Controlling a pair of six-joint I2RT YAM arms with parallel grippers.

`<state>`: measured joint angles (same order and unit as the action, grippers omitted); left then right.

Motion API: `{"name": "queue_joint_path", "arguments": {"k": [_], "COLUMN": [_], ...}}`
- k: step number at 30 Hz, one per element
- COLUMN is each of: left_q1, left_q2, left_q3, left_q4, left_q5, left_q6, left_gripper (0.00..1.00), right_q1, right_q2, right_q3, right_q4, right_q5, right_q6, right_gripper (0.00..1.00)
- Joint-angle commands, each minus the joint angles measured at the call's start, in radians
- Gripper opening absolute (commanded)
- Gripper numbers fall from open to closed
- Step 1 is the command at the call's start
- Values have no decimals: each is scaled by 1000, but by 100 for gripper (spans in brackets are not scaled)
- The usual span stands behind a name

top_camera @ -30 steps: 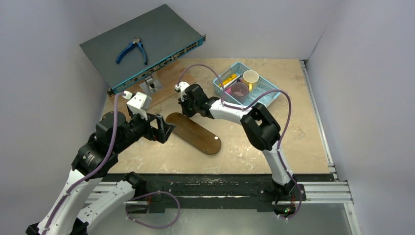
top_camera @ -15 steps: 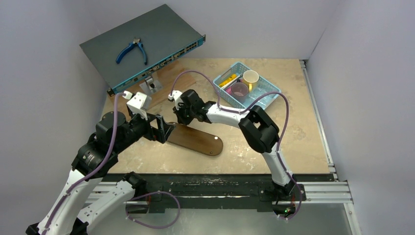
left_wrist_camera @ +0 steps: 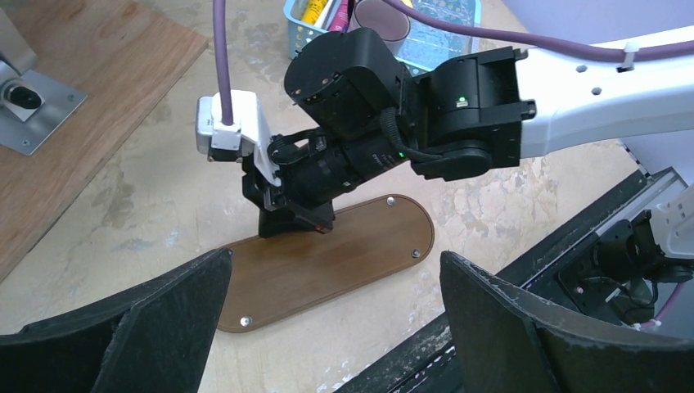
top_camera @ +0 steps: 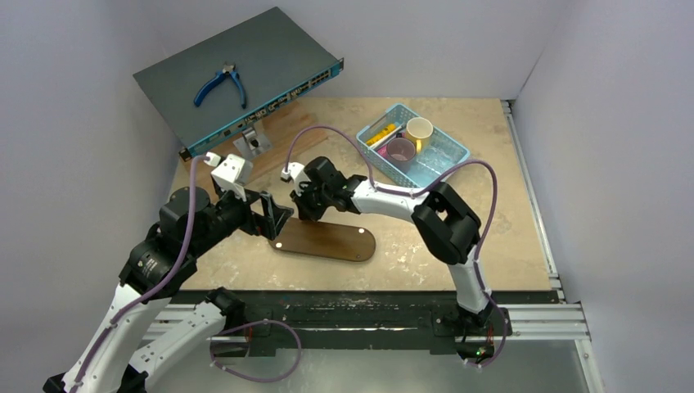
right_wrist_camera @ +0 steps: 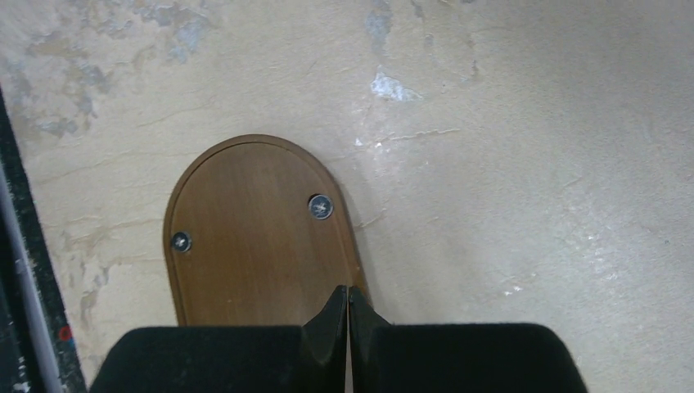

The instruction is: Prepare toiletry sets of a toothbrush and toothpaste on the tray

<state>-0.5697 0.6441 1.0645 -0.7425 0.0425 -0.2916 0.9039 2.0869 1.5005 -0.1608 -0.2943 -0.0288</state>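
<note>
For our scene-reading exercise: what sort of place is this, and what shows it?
Probably a robotics lab cell: two robot arms bolted to a metal rail, a scuffed table boxed in by plain walls, and a network switch with blue pliers on it.

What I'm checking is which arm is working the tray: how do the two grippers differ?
The left gripper stands wide open; the right gripper is shut. The right gripper's tips sit at the tray's far edge; the left gripper holds nothing beside its end. Both are black, near the tray.
</note>
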Motion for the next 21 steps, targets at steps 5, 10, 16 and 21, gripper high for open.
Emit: {"name": "queue_joint_path", "arguments": {"k": [5, 10, 16, 21], "left_q1": [0, -1, -1, -1], "left_q2": [-3, -3, -3, 1], "left_q3": [-3, -3, -3, -3], "left_q4": [17, 15, 15, 15], "left_q5": [-20, -22, -23, -20], "left_q6": [21, 21, 21, 21], "left_gripper": [98, 98, 98, 98], "right_q1": [15, 15, 13, 13], "right_q2": [-171, -277, -406, -501], "right_q3": [-78, -143, -257, -332], "right_q4": [8, -21, -70, -147], "right_q5": [16, 172, 324, 418], "right_q6": [-8, 54, 172, 274], "right_gripper": [0, 0, 0, 6]}}
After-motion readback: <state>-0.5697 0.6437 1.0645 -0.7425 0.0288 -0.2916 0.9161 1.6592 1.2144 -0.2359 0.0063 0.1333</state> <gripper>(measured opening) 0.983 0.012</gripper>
